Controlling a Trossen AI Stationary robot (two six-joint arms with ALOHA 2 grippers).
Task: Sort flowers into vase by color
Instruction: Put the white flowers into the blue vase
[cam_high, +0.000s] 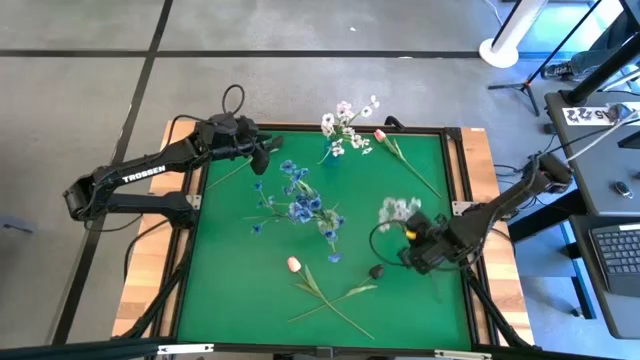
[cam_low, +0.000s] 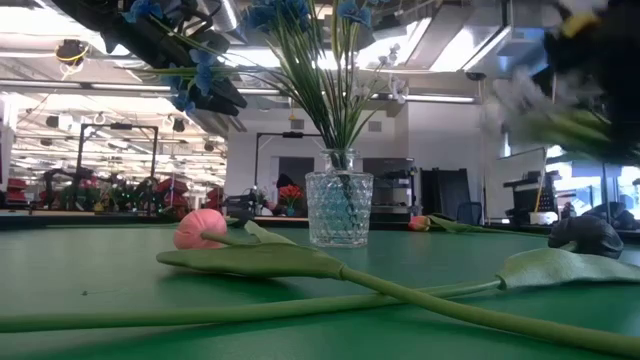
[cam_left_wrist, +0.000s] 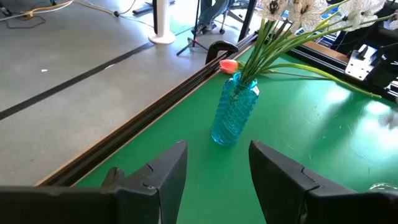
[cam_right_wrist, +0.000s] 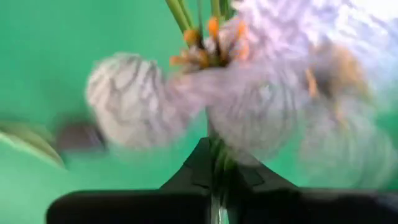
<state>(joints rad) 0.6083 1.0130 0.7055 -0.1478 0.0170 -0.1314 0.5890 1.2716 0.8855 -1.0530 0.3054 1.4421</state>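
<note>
High view: green mat (cam_high: 400, 290). The blue sprays (cam_high: 300, 205) stand at mat centre, taken here as the landmark. The white sprays (cam_high: 347, 125) stand beyond them at the far edge, with a red tulip (cam_high: 380, 135) just beside. A pink tulip (cam_high: 293, 265) lies on the near side of the blue sprays, and a dark bud (cam_high: 376, 271) lies near it toward the right arm. The left gripper (cam_high: 268, 152) hovers off the blue sprays' far left. The right gripper (cam_high: 412, 233) sits to their right, carrying a white spray (cam_high: 397, 209).

Low view: the blue sprays stand in a clear vase (cam_low: 338, 208). The pink tulip and its leaves lie in front; the dark bud lies to the right.

Left wrist view: fingers (cam_left_wrist: 168, 171) part open, holding nothing. Ahead, a blue vase (cam_left_wrist: 233, 113) holds the white sprays; the red tulip lies behind it.

Right wrist view: fingers (cam_right_wrist: 193, 171) clamped on the white spray's green stem, blossoms just ahead, blurred.
</note>
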